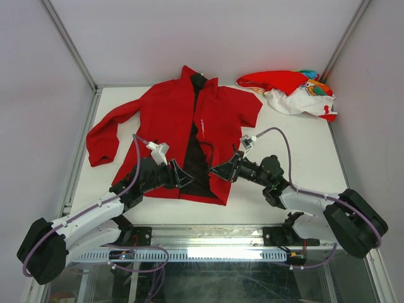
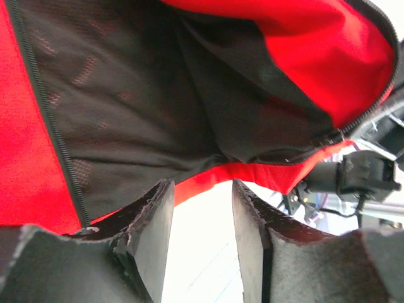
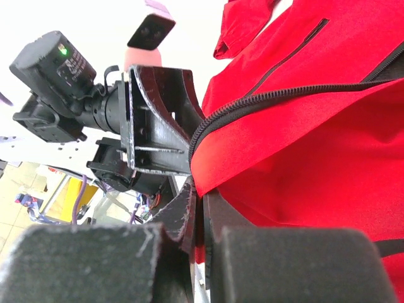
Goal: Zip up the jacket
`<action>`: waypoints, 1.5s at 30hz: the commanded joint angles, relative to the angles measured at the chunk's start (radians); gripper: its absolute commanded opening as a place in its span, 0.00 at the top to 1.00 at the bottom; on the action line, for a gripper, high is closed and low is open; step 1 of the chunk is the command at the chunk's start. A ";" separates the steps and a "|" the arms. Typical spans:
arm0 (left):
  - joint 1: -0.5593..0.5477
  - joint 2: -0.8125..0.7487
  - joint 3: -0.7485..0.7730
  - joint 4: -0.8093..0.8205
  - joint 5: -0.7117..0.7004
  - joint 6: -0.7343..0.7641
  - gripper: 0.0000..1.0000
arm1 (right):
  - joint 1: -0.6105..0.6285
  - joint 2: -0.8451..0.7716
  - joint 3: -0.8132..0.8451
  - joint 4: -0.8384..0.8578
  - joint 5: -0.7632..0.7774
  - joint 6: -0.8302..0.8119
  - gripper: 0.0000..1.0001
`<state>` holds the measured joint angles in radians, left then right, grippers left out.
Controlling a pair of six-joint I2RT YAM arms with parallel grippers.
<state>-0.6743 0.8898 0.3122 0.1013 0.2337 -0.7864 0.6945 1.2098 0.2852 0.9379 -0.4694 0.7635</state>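
Observation:
The red jacket [image 1: 170, 110] lies flat on the white table, collar at the back, front open below the chest so the black lining [image 1: 196, 167] shows. My left gripper [image 1: 184, 178] is open at the hem of the left front panel, its fingers [image 2: 154, 214] just short of the red hem [image 2: 208, 180]. My right gripper [image 1: 218, 170] is shut on the bottom corner of the right front panel [image 3: 218, 173], beside its zipper teeth [image 3: 252, 104]. In the left wrist view the zipper edge [image 2: 47, 120] runs down the left side.
A smaller red-and-white garment with colourful print [image 1: 293, 91] lies crumpled at the back right corner. Metal frame posts [image 1: 69, 47] and white walls enclose the table. The table's near edge [image 1: 208, 218] runs just below the jacket hem.

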 commanded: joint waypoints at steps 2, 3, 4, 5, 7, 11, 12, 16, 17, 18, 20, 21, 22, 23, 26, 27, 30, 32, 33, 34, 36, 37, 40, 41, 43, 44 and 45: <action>-0.004 0.034 0.136 -0.322 -0.167 0.088 0.53 | -0.026 -0.083 -0.023 -0.042 0.024 -0.049 1.00; -0.004 0.049 0.151 -0.353 -0.184 0.089 0.52 | -0.032 -0.091 -0.025 -0.049 0.024 -0.049 1.00; -0.004 0.067 0.162 -0.383 -0.201 0.091 0.50 | -0.037 -0.098 -0.027 -0.060 0.025 -0.049 1.00; -0.003 0.078 0.170 -0.404 -0.215 0.090 0.48 | -0.042 -0.102 -0.029 -0.074 0.025 -0.051 1.00; -0.003 0.094 0.177 -0.430 -0.237 0.082 0.44 | -0.048 -0.107 -0.030 -0.076 0.020 -0.049 1.00; -0.003 0.088 0.185 -0.386 -0.160 0.083 0.42 | -0.049 -0.102 -0.017 -0.112 0.019 -0.051 1.00; -0.004 0.074 0.177 -0.334 -0.113 0.086 0.41 | -0.050 -0.097 -0.019 -0.096 0.013 -0.050 1.00; -0.005 0.033 0.115 -0.033 0.055 0.041 0.40 | -0.050 -0.050 -0.024 0.010 0.004 -0.008 1.00; -0.005 0.034 0.096 0.078 0.089 0.018 0.40 | -0.050 -0.038 -0.024 0.036 0.002 0.005 1.00; -0.005 0.042 0.079 0.161 0.125 -0.011 0.40 | -0.050 -0.024 -0.024 0.082 -0.004 0.017 1.00; -0.005 0.063 0.048 0.318 0.165 -0.047 0.39 | -0.049 0.007 -0.021 0.140 -0.018 0.041 1.00; -0.004 0.078 0.038 0.377 0.176 -0.060 0.39 | -0.050 0.019 -0.018 0.161 -0.023 0.050 1.00; -0.005 0.093 0.033 0.434 0.189 -0.070 0.39 | -0.049 0.029 -0.013 0.177 -0.030 0.057 1.00; -0.005 0.112 0.029 0.486 0.203 -0.080 0.39 | -0.050 0.037 -0.010 0.194 -0.035 0.062 1.00; -0.007 0.168 0.030 0.592 0.233 -0.101 0.39 | -0.050 0.046 -0.014 0.250 -0.036 0.080 1.00; -0.006 0.184 0.030 0.620 0.240 -0.107 0.38 | -0.049 0.046 -0.012 0.252 -0.035 0.080 1.00; -0.012 0.230 0.027 0.688 0.260 -0.115 0.38 | -0.050 0.045 -0.004 0.249 -0.032 0.082 1.00; -0.018 0.258 0.021 0.734 0.268 -0.114 0.38 | -0.050 0.046 0.002 0.249 -0.034 0.083 1.00; -0.020 0.271 0.019 0.757 0.272 -0.143 0.39 | -0.050 0.048 0.005 0.249 -0.038 0.083 1.00; -0.022 0.281 0.018 0.784 0.274 -0.152 0.39 | -0.049 0.049 0.007 0.249 -0.039 0.085 1.00; -0.025 0.297 0.020 0.802 0.274 -0.157 0.40 | -0.050 0.052 0.009 0.251 -0.038 0.085 1.00; -0.027 0.303 0.025 0.807 0.279 -0.161 0.42 | -0.049 0.053 0.009 0.251 -0.036 0.087 1.00; -0.034 0.317 0.026 0.811 0.288 -0.166 0.50 | -0.050 0.051 0.008 0.251 -0.029 0.085 1.00; -0.037 0.318 0.021 0.809 0.288 -0.170 0.53 | -0.050 0.050 0.008 0.251 -0.027 0.085 1.00; -0.040 0.317 0.009 0.807 0.282 -0.178 0.59 | -0.050 0.050 0.009 0.251 -0.023 0.083 1.00; -0.042 0.317 0.003 0.807 0.278 -0.184 0.62 | -0.049 0.050 0.009 0.251 -0.019 0.081 1.00; -0.041 0.317 -0.002 0.807 0.275 -0.190 0.64 | -0.050 0.050 0.009 0.251 -0.019 0.079 1.00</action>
<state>-0.7021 1.2091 0.3271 0.8188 0.4988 -0.9577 0.6495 1.2636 0.2539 1.1107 -0.4976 0.8478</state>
